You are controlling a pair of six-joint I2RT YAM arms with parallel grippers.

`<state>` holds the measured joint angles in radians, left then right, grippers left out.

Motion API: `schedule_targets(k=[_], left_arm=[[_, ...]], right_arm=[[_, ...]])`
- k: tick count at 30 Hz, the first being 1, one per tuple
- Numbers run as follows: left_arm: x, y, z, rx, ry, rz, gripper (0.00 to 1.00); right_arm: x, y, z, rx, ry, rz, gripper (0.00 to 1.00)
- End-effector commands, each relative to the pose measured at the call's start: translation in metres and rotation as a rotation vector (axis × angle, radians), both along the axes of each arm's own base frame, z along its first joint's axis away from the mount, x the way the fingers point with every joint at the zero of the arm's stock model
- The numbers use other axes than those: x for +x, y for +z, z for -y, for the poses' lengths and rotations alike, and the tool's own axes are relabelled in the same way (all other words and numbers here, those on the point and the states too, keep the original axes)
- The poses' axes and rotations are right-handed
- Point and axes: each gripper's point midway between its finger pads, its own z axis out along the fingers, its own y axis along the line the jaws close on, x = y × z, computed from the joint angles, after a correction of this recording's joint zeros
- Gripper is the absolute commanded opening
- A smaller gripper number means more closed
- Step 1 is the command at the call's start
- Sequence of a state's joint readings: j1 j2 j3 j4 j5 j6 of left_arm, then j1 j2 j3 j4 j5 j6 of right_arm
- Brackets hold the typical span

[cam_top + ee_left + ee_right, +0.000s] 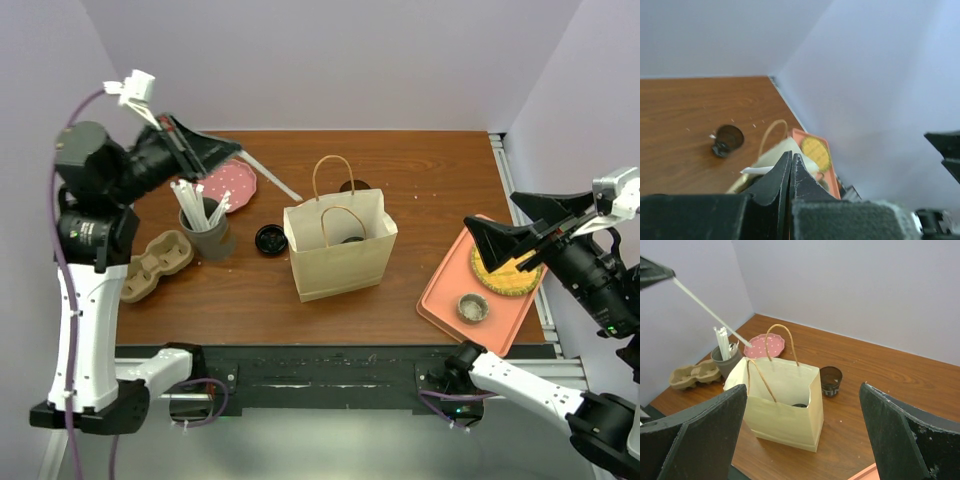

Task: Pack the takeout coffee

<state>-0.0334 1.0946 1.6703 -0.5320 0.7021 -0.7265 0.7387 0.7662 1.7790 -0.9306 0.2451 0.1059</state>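
Observation:
The tan paper bag (340, 250) stands open mid-table. The takeout coffee sits inside it; only its black lid (352, 239) shows, as also in the right wrist view (801, 405). My left gripper (238, 150) is raised at the back left, above the pink plate, and is shut on a long thin white stick (272, 178) that slants down toward the bag. The left wrist view shows the shut fingertips (791, 156) and the stick (756, 170). My right gripper (490, 212) is open and empty above the orange tray, right of the bag (785, 405).
An open lidless dark cup (352, 186) stands behind the bag. A loose black disc lid (271, 239), a grey cup of white utensils (207, 228), a pink plate (230, 183) and a cardboard cup carrier (155, 263) are at the left. The orange tray (445, 295) holds a yellow round (505, 272) and a small bowl (473, 307).

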Motion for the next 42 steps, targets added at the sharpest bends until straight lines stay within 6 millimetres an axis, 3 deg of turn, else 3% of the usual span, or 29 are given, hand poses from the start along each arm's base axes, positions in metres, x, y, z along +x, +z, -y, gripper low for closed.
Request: schedule_targets(k=[1, 6, 13, 15, 16, 17, 19, 20, 21, 24, 27, 28, 29, 34, 35, 36, 38, 39, 41, 42], left_arm=[[-0.002, -0.016, 0.041, -0.015, -0.095, -0.015, 0.0], [0.004, -0.044, 0.06, 0.02, -0.125, -0.059, 0.0], [0.01, -0.075, 0.059, 0.105, -0.116, -0.124, 0.0], [0.012, -0.083, 0.056, 0.123, -0.104, -0.136, 0.04], [0.012, -0.09, 0.057, 0.129, -0.105, -0.151, 0.1], [0.013, -0.094, 0.057, 0.132, -0.11, -0.159, 0.25], [0.011, -0.103, 0.06, 0.135, -0.133, -0.187, 0.37], [0.011, -0.106, 0.06, 0.138, -0.132, -0.201, 0.52], [0.012, -0.108, 0.059, 0.147, -0.131, -0.211, 0.58], [0.014, -0.101, 0.055, 0.193, -0.115, -0.206, 0.7], [0.013, -0.077, 0.047, 0.235, -0.08, -0.166, 0.82], [0.011, -0.076, 0.045, 0.246, -0.08, -0.165, 0.87], [0.009, -0.071, 0.045, 0.245, -0.081, -0.155, 1.0], [-0.009, -0.044, 0.046, 0.175, -0.096, -0.048, 1.0], [-0.022, -0.034, 0.043, 0.146, -0.099, -0.009, 1.0], [-0.024, -0.041, 0.044, 0.134, -0.106, -0.013, 1.0], [-0.039, -0.028, 0.041, 0.093, -0.107, 0.061, 1.0], [-0.04, -0.038, 0.042, 0.089, -0.116, 0.051, 1.0], [-0.052, -0.029, 0.04, 0.046, -0.116, 0.097, 1.0], [-0.053, -0.04, 0.042, 0.036, -0.129, 0.077, 1.0]], right_arm=[[0.002, 0.001, 0.001, -0.007, -0.01, 0.011, 0.99], [0.002, -0.002, 0.001, 0.004, -0.012, -0.003, 0.99], [-0.001, -0.009, 0.007, 0.019, -0.03, -0.019, 0.99], [0.0, -0.013, 0.009, 0.018, -0.047, -0.034, 0.99], [0.001, -0.014, 0.011, 0.019, -0.056, -0.04, 0.99], [0.002, -0.019, 0.01, 0.019, -0.059, -0.059, 0.99], [0.004, -0.025, 0.01, 0.021, -0.073, -0.085, 0.99], [0.003, -0.029, 0.01, 0.022, -0.076, -0.105, 0.99], [0.002, -0.03, 0.008, 0.024, -0.066, -0.115, 0.99], [0.003, -0.027, 0.002, 0.051, -0.051, -0.151, 0.99], [0.014, -0.028, -0.004, 0.11, -0.1, -0.223, 0.99], [0.018, -0.03, -0.006, 0.112, -0.114, -0.247, 0.99], [0.027, -0.035, -0.012, 0.102, -0.136, -0.295, 0.99], [0.038, -0.045, -0.024, 0.112, -0.166, -0.398, 0.99], [0.04, -0.044, -0.029, 0.122, -0.152, -0.393, 0.99], [0.037, -0.041, -0.031, 0.14, -0.126, -0.38, 0.99], [0.04, -0.038, -0.037, 0.177, -0.107, -0.36, 0.99], [0.041, -0.037, -0.037, 0.195, -0.114, -0.353, 0.99], [0.042, -0.037, -0.036, 0.235, -0.125, -0.354, 0.99], [0.043, -0.038, -0.036, 0.241, -0.133, -0.357, 0.99]])
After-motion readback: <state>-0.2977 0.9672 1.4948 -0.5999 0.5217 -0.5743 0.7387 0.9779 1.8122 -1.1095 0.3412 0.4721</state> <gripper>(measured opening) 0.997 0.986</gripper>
